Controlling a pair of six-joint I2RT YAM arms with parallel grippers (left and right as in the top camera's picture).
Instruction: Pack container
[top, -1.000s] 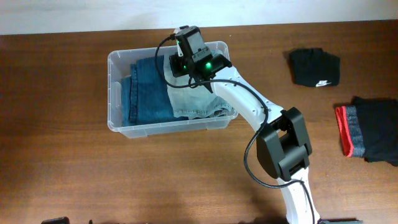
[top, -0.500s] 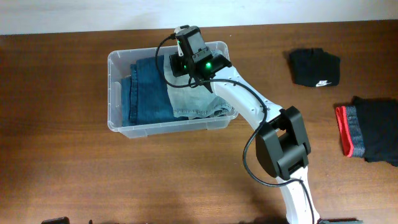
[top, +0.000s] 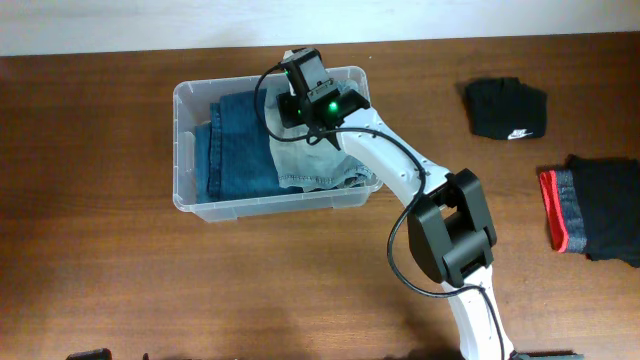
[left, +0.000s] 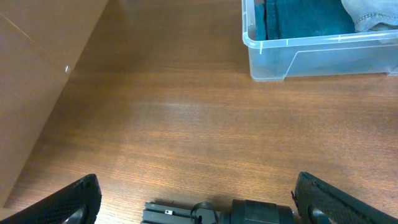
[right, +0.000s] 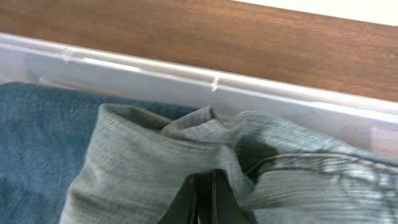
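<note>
I am moving my right gripper (right: 202, 198) down inside the container (top: 181, 130). Its two dark fingers are drawn narrow, with only a thin line showing between them. The tips are touching a raised fold of the pale denim (right: 137, 174), and I cannot tell whether any cloth is being pinched there. That pale denim is showing a fine diagonal weave, washed grey-blue and rumpled into soft ridges, with a stitched seam running along one side. Beside it the dark blue denim (right: 37, 137) is lying flatter and smoother. Seen from above, the dark blue denim (top: 235, 145) is filling the container's left part as a folded rectangle. The pale denim (top: 315, 160) is bunching over the right part and overlapping the darker cloth's edge.

My left gripper (left: 196, 180) is hanging high over the wooden table (left: 186, 112). Its fingers are spread wide, touching nothing, well apart from the container (left: 267, 62).

The container is sitting toward the far side of the table, its long side running across. It is clear, glossy plastic, rectangular with rounded corners and a thickened rim, and the brown wood grain is showing through its walls. In my right wrist view its far wall (right: 124, 68) is looking milky, with a small moulded notch along the rim line.

Off to the right on the table, a black garment with a white logo (top: 505, 108) and a black garment with a red band (top: 595, 210) are lying well apart from the container.
</note>
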